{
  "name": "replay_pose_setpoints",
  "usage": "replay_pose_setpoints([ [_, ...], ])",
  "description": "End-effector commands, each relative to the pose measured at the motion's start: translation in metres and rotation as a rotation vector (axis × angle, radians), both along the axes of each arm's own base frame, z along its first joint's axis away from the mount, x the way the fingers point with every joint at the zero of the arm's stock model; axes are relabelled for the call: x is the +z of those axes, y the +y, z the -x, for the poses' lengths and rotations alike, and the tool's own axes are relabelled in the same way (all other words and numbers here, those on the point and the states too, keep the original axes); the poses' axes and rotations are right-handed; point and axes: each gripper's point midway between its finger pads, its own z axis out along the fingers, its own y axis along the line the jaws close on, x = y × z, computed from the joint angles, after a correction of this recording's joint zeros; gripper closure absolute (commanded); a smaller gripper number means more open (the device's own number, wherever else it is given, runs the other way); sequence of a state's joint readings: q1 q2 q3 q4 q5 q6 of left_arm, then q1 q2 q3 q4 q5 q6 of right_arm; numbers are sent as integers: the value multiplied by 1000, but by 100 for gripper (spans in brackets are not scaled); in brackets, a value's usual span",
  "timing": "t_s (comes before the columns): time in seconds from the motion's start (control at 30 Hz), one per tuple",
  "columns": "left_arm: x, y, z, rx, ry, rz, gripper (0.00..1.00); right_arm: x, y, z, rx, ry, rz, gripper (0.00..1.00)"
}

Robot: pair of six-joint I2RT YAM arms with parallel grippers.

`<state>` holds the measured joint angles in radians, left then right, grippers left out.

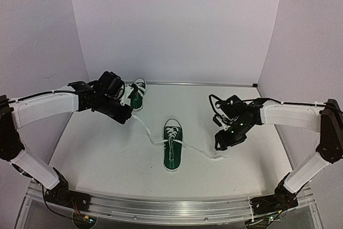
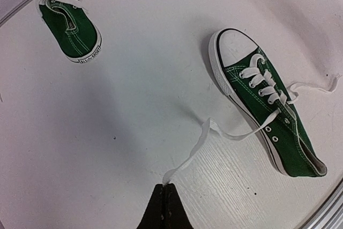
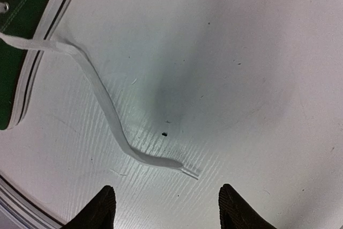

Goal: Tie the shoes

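Observation:
A dark green sneaker [image 1: 172,146] with white toe cap lies mid-table, toe away from the arms; it also shows in the left wrist view [image 2: 265,103] and at the edge of the right wrist view [image 3: 19,36]. Its left lace [image 2: 214,138] runs out to my left gripper [image 2: 165,186], which is shut on the lace's end. Its right lace [image 3: 102,105] lies slack on the table, its tip [image 3: 188,172] just ahead of my right gripper [image 3: 166,207], which is open and empty above it. The second sneaker [image 1: 137,94] stands at the back left, also in the left wrist view [image 2: 69,20].
White walls enclose the table at the back and both sides. The table's metal front rail [image 1: 171,210] runs along the near edge. A small dark speck [image 3: 164,133] marks the table top near the right lace.

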<state>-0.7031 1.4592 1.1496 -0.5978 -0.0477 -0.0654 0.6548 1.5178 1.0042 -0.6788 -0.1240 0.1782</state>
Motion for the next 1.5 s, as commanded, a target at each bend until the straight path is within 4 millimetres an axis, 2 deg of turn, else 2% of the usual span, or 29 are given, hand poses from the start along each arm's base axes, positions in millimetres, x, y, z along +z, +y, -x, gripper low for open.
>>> replay_pose_setpoints([
  [0.0,24,-6,0,38,-20,122,100,-17,11,7,119,81,11,42],
  [0.17,33,-5,-1,47,-34,146,100,-27,20,7,175,116,27,47],
  [0.27,37,-2,-2,60,-38,156,100,-35,19,13,256,148,103,48],
  [0.4,37,-1,-3,67,-35,159,100,-46,20,21,322,196,141,50],
  [0.53,35,-5,0,49,-17,174,100,-54,22,20,358,201,182,50],
  [0.73,38,-5,0,44,-23,176,100,-73,9,23,391,232,293,49],
  [0.87,40,-4,0,49,-29,182,100,-80,7,31,416,250,338,59],
  [0.97,44,-1,-2,68,-40,195,100,-82,1,35,405,246,386,77],
  [1.03,45,4,-4,94,-43,201,100,-76,-7,29,337,215,434,96],
  [1.07,45,8,-5,110,-47,199,100,-70,-11,25,297,194,454,100],
  [1.13,47,13,-5,135,-60,207,100,-54,-14,20,218,144,444,100],
  [1.27,43,10,8,98,-56,267,100,-5,3,11,129,2,272,100],
  [1.37,11,-3,21,44,36,301,100,18,29,6,96,-46,97,100],
  [1.47,-22,-22,27,20,135,361,100,10,65,-2,104,-36,-53,100],
])
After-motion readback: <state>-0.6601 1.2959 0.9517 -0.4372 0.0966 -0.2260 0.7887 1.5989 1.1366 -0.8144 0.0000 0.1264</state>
